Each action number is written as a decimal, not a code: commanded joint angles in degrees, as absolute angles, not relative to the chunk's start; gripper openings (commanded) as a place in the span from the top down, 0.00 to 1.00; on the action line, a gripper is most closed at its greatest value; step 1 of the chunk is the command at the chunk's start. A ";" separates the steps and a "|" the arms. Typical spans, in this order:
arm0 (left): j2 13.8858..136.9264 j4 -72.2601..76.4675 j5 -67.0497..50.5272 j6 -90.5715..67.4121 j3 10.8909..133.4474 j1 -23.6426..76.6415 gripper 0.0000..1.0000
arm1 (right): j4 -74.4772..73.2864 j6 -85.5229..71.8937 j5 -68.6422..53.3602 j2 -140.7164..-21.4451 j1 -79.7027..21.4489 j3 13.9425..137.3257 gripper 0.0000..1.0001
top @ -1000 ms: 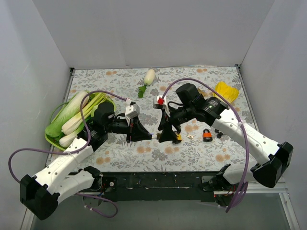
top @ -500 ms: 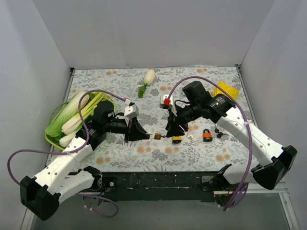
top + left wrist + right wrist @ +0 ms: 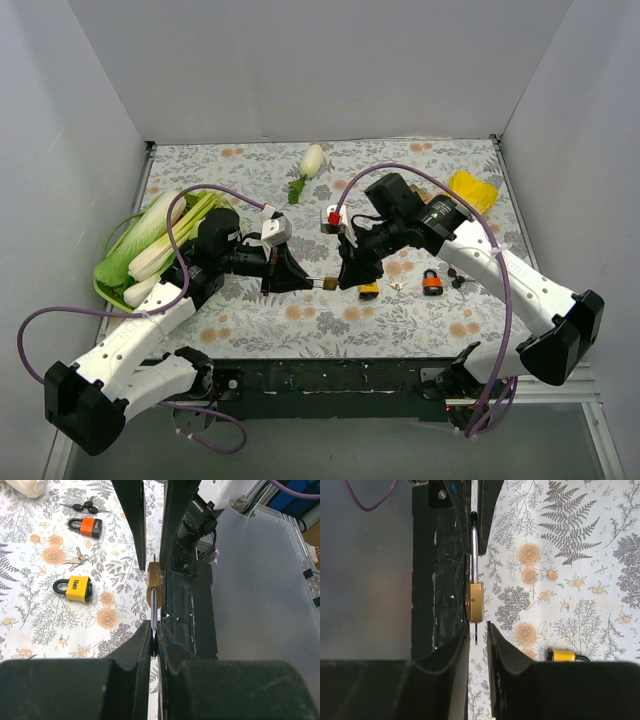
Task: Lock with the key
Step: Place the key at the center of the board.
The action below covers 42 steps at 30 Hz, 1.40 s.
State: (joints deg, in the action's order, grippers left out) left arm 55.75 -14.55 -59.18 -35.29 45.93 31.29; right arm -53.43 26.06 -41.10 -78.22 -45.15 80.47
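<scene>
Right arm back at the padlock held in mid-air

The left jaws were clamped on the shackle of the brass padlock point(image 3: 328, 284), holding it above the bench point(image 3: 250, 322) between the arms. Half a second earlier the right jaws had stood off to the right. Now they were back at the lock's body, so turning the key, already in the lock, looked to be next. A thin dark key point(image 3: 476, 635) showed beneath the body. The keyhole was hidden, and I could not tell whether the right jaws gripped the key.
</scene>
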 commanded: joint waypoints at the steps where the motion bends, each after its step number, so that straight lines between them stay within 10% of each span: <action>1: 54.85 -12.74 -59.94 -34.28 47.81 31.11 1.00 | -52.12 26.63 -41.57 -78.75 -45.44 82.53 0.78; 6: 54.58 -12.04 -58.54 -35.24 47.29 30.76 1.00 | -52.73 26.81 -40.43 -78.31 -45.53 81.22 0.99; 22: 55.89 -11.36 -62.66 -37.94 45.18 15.75 1.00 | -44.88 17.17 -39.64 -74.27 -36.56 65.41 0.99; 42: 52.38 1.39 -55.72 -57.39 40.16 14.94 1.00 | -19.24 -29.44 -2.38 -89.64 -41.92 55.11 0.99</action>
State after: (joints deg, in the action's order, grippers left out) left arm 53.15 -3.68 -57.23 -54.54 40.32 15.07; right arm -19.07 -22.46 -10.44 -86.94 -41.76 53.69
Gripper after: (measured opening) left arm 0.057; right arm 0.024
